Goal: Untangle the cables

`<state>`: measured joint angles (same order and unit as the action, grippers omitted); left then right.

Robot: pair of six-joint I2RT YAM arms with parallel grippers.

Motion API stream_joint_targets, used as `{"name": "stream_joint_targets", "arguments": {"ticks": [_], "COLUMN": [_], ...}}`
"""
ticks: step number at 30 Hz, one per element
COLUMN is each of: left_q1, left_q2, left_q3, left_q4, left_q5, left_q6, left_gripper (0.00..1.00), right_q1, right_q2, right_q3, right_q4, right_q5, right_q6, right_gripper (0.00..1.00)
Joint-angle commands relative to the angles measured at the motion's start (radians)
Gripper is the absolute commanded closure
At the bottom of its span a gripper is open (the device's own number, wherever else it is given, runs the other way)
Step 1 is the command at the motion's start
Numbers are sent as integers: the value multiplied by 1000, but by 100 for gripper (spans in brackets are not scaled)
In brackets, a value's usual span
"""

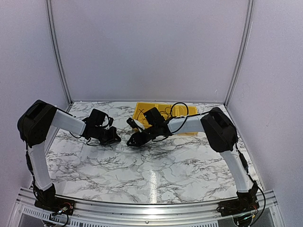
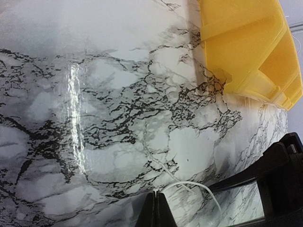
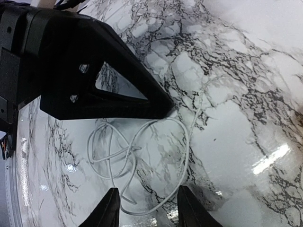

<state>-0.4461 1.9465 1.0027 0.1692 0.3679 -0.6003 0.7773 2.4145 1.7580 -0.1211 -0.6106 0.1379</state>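
One white cable (image 3: 187, 146) lies in loose loops on the marble table (image 1: 156, 165). Two grippers: left gripper (image 2: 157, 199) fingers pinched shut on the cable; right gripper (image 3: 149, 208) fingers half apart, straddling a loop. One yellow bin (image 2: 246, 47) behind.

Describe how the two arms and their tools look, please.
The left arm and right arm have white links between bulky black joints, with thin black cables looping alongside. The left tool and right tool are black, with wedge-shaped fingers tapering to points.
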Motion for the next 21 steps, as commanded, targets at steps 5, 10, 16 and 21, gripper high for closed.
{"name": "stream_joint_targets", "arguments": {"ticks": [5,10,16,21], "left_q1": [-9,-10,-9,-9], "left_q2": [-11,-24,-66,-210], "left_q3": [-68,-77,-70,-121], "left_q4": [-76,-65,-86,-83], "left_q5": [-9,-11,-16,-43], "left_q6": [5,8,42,95], "left_gripper": [100,100,98,77], "right_q1": [10,11,11,11], "right_q2": [55,70,45,-12], "right_q3": [28,28,50,51], "right_q4": [54,79,93,74], "right_q5": [-84,-79,-18,26], "right_q6": [123,163,148,83], "right_gripper": [62,73,100,100]}}
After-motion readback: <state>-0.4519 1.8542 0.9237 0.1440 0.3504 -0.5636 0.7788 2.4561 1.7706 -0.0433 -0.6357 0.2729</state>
